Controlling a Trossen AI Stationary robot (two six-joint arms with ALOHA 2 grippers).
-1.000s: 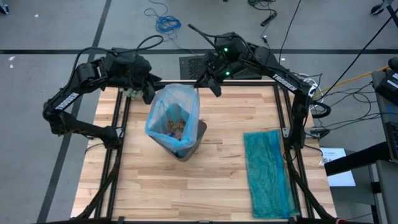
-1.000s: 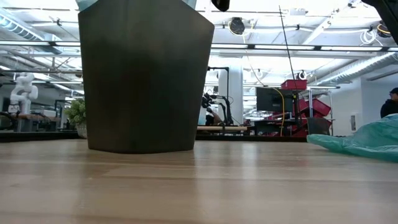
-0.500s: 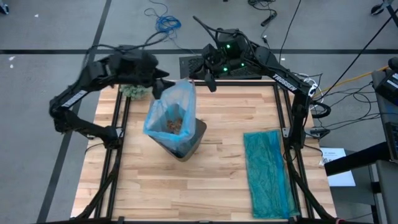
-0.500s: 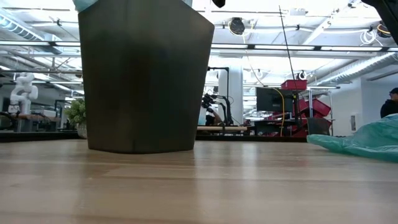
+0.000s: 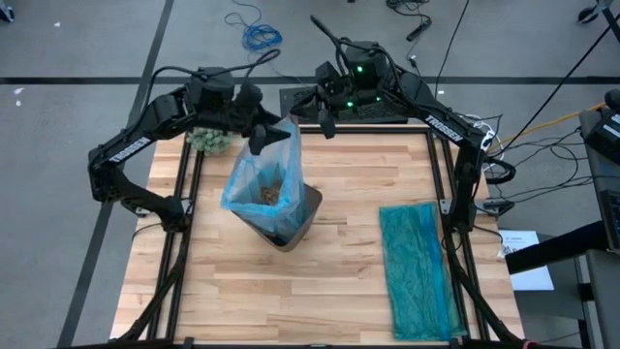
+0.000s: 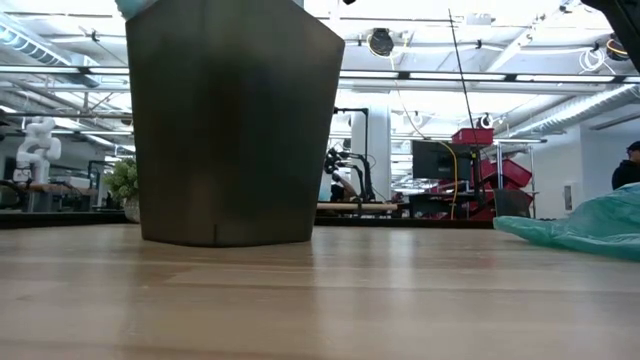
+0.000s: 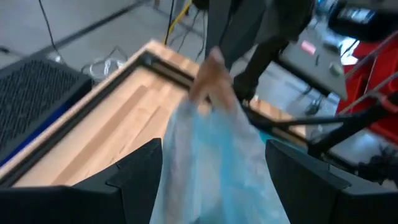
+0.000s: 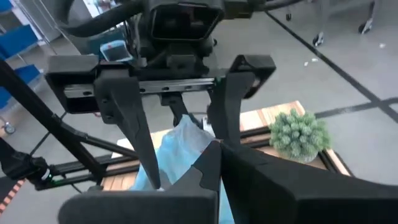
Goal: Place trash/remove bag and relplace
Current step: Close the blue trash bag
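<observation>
The left claw (image 5: 263,136) hung spread wide astride the bag (image 5: 262,184)'s upright peak, nearer than the clenched right claw (image 5: 325,121).

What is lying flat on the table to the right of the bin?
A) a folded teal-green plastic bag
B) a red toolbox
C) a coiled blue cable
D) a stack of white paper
A: in the high view a teal-green plastic bag lies spread flat on the wooden table, well right of the dark bin.
</observation>
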